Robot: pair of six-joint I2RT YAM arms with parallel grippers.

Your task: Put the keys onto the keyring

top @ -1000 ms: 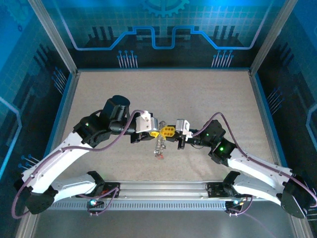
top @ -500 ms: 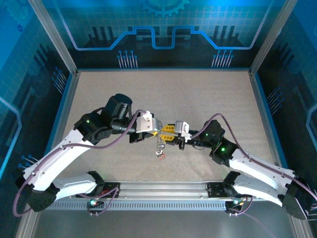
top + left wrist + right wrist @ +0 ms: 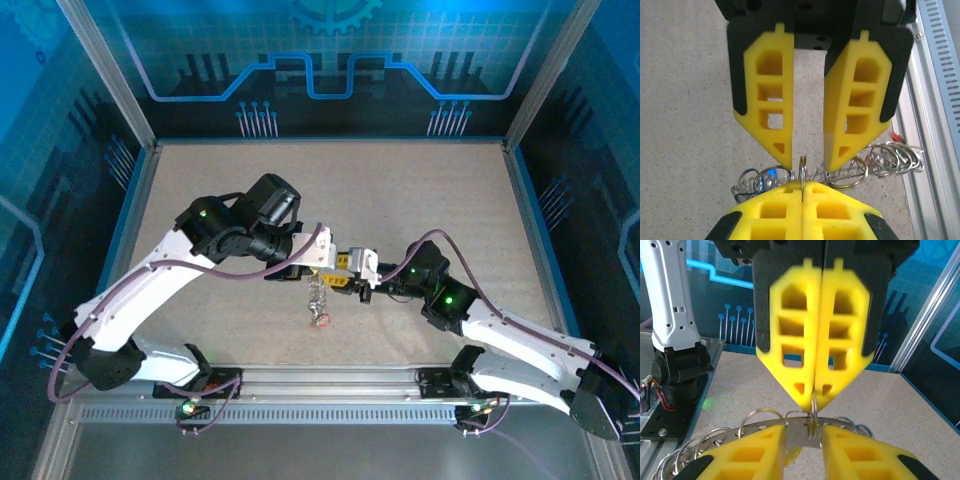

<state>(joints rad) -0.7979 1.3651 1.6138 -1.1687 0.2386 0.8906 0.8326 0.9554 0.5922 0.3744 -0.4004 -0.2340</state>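
Left wrist view: the left gripper [image 3: 802, 186] has its yellow fingers pressed together, pinching a thin wire loop of the keyring [image 3: 840, 175] that stands upright at their tips. The rest of the keyring, a bunch of silvery loops, spreads to both sides just beyond those tips, above the speckled table [image 3: 685, 100]. The head of a blue key [image 3: 769, 175] sits among the loops on the left of this view. The right gripper [image 3: 807, 161] faces the left one tip to tip, its fingers apart, one tip on each side of the pinched loop; whether they touch the metal cannot be told. In the right wrist view a flat perforated band of the keyring crosses the gap between the right gripper's fingers. In the top external view the two grippers meet above the middle of the table, and the keyring hangs below them with a red key [image 3: 320, 320] at its lowest end.
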